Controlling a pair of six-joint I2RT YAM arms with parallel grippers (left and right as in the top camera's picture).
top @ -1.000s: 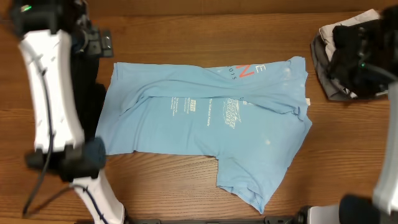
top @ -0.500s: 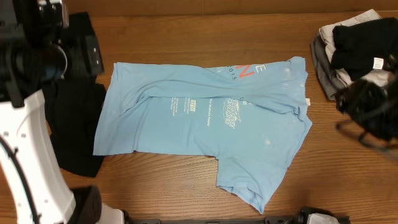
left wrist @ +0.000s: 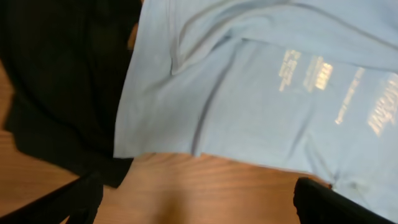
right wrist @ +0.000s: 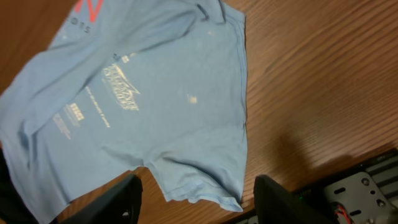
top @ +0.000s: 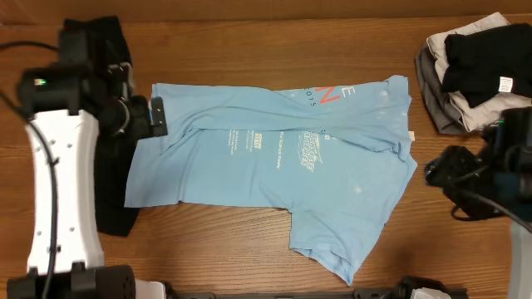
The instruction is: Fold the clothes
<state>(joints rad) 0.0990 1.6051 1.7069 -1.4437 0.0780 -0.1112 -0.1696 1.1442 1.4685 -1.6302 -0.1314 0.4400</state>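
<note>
The light blue T-shirt [top: 274, 166] lies spread across the middle of the table, its upper part folded over, with red and white lettering [top: 328, 94] showing. A black garment [top: 104, 199] lies by its left edge, partly under my left arm. My left gripper [top: 143, 116] hovers over the shirt's upper left edge. In the left wrist view it [left wrist: 199, 208] is open, with bare wood between the fingers and the shirt [left wrist: 249, 93] beyond. My right gripper [top: 453, 170] hangs just right of the shirt. It [right wrist: 199, 202] is open, holding nothing.
A pile of grey, black and white clothes [top: 465, 71] sits at the back right corner. A dark rail with hardware [right wrist: 354, 193] runs along the table's front edge. Bare wood [top: 208, 249] lies in front of the shirt.
My left arm has come forward to the shirt's upper left edge. My right arm has come forward from the clothes pile to beside the shirt's right edge.
</note>
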